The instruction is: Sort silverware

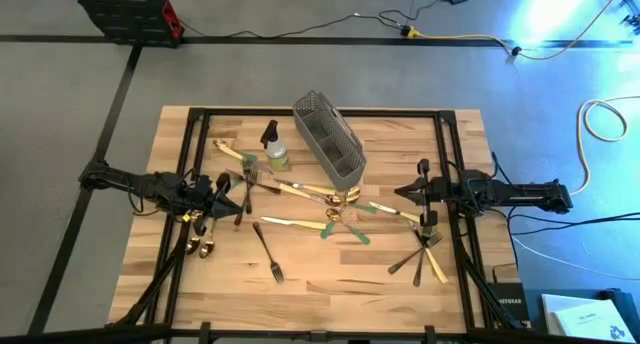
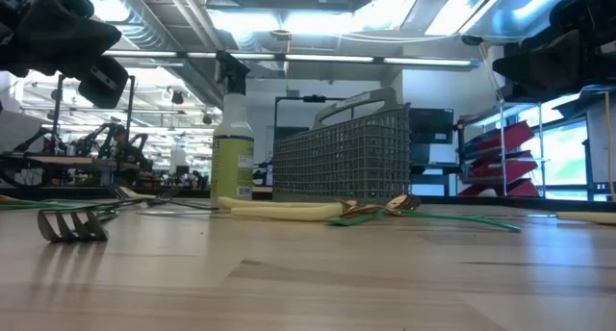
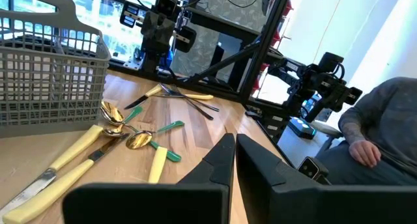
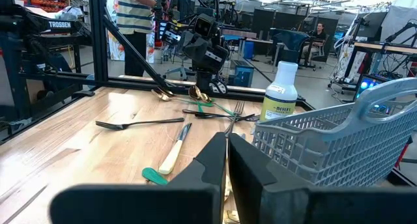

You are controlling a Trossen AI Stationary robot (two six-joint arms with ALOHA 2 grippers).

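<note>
Wooden desk (image 1: 330, 284) holds the silverware (image 1: 330, 209), spread flat all around the grey caddy (image 1: 330, 144), none in it yet. Left gripper (image 1: 238, 196) and right gripper (image 1: 405, 192) wait at the sides, jaws together, holding nothing, probably ready to start.

Both arms point inward well above the table, left gripper (image 1: 243, 197) and right gripper (image 1: 400, 193) closed, empty.

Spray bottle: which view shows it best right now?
The right wrist view: the spray bottle stands partly hidden, label legible, beside the caddy. High view shows it small from above; low view backlit; left wrist view misses it.
</note>
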